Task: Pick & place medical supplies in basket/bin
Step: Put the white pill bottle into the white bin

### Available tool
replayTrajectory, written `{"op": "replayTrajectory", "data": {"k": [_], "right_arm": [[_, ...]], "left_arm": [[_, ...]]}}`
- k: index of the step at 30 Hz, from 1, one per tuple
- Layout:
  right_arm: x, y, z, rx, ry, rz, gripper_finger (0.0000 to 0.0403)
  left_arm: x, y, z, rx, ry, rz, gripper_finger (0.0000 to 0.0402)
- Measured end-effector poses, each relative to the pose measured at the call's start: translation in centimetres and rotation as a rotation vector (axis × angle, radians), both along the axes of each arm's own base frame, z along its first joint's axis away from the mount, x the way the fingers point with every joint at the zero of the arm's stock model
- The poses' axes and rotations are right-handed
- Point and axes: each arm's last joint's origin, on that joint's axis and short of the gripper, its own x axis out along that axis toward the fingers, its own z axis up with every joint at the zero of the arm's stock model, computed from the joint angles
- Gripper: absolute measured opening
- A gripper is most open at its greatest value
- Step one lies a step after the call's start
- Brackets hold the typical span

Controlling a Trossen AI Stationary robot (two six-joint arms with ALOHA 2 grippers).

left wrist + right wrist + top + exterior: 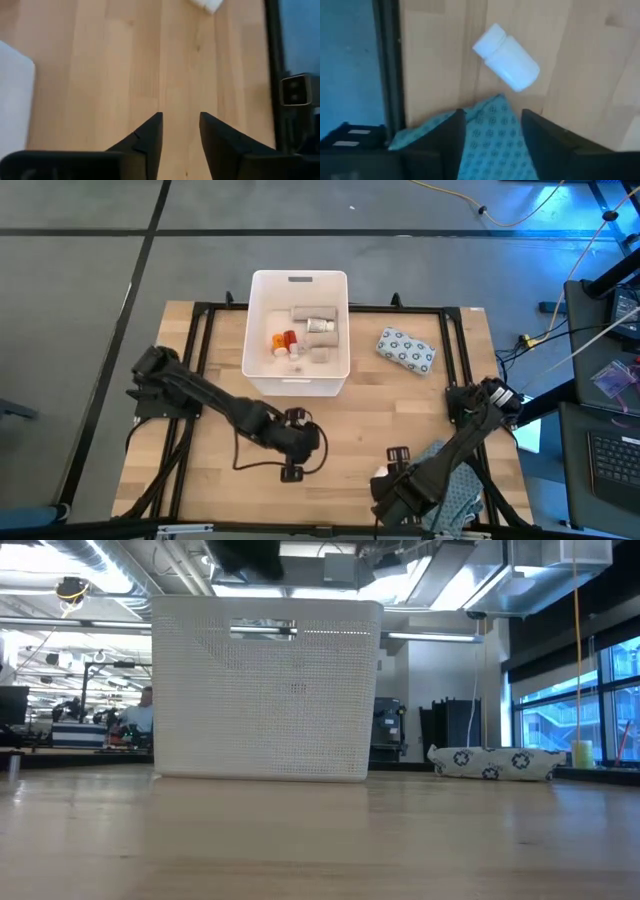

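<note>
The white tub [298, 335] stands on the wooden surface [340, 430] toward its far edge, a handle slot in its far wall. Inside lie several supplies — a red bottle [284, 340], a white bottle [320, 326] on its side, and greyish-beige rolls along the right side. To the tub's right, well apart from it, the white blue-dotted soft pack [406, 349] lies on the surface; the low view shows it flat beside the tub.

The left hand [180, 131] hovers over bare wood just in front of the tub, its fingers [150, 132] parted with nothing between them.

The right hand [492, 131] is at the near right corner of the surface, over the teal patterned cloth [492, 137]. Its fingers are apart — the cloth shows between them, but whether they pinch it I cannot tell. Just beyond the cloth's edge a small white bottle [507, 57] lies on its side on the wood, cap pointing toward the black frame rail [387, 60].
</note>
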Motion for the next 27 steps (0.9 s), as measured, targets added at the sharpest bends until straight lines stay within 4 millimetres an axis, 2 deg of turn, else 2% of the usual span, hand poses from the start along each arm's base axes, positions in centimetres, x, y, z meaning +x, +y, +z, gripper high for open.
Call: {"op": "replayTrajectory", "data": {"k": [6,10,14,20,27], "right_arm": [[0.0,-0.8,-1.5,-0.071,0.003,0.092,0.0288],[0.0,-0.9,-2.5,-0.095,-0.024,0.185,0.0317],[0.3,-0.8,-4.0,-0.086,-0.078,0.335,0.0320],[0.3,-1.0,-6.3,-0.109,-0.122,0.536,0.0301],[0.5,-2.4,-8.5,-0.091,-0.107,0.549,0.0263]], "left_arm": [[0.8,-0.6,-2.8,0.012,0.090,0.046,0.0132],[1.2,-0.7,-3.8,0.022,0.114,0.050,0.0130],[1.2,-0.7,-4.0,0.019,0.128,0.069,0.0132],[0.8,-0.5,-4.1,0.027,0.163,0.086,0.0130],[0.6,-0.5,-4.2,0.034,0.187,0.094,0.0132]]}}
